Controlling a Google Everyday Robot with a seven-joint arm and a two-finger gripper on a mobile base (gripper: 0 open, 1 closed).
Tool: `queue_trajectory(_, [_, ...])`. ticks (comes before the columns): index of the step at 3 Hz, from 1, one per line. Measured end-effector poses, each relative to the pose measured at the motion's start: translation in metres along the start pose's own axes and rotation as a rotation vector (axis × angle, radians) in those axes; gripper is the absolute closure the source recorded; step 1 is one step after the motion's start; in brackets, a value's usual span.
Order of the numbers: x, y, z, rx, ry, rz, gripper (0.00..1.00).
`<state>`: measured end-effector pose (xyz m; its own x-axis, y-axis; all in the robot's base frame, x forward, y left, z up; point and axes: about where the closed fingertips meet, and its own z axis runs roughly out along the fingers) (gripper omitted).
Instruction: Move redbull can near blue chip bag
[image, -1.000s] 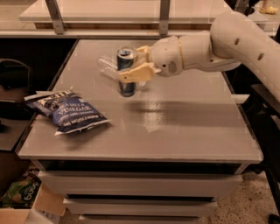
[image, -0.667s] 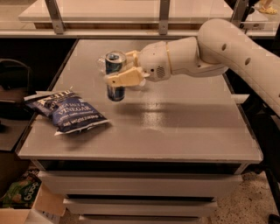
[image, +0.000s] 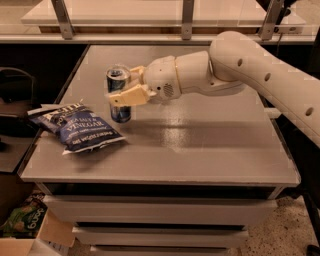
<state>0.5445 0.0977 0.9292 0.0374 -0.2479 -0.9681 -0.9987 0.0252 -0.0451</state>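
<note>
The redbull can is a slim blue-and-silver can held upright in my gripper, whose tan fingers are shut around its middle. The can's base is at or just above the grey table; I cannot tell if it touches. The blue chip bag, dark blue with white "Sea Salt & Vinegar" lettering, lies flat near the table's front left corner, just left of and below the can. My white arm reaches in from the upper right.
A white shelf with metal posts runs along the back. A green bag lies in a cardboard box on the floor at lower left. Dark furniture stands left of the table.
My gripper has carried the redbull can leftward and toward the front of the table, ending close beside the blue chip bag.
</note>
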Motion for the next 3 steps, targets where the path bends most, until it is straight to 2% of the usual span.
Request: queue_trajectory(3, [0.0138,0.0017,0.0146,0.006,0.017,0.029,1.00])
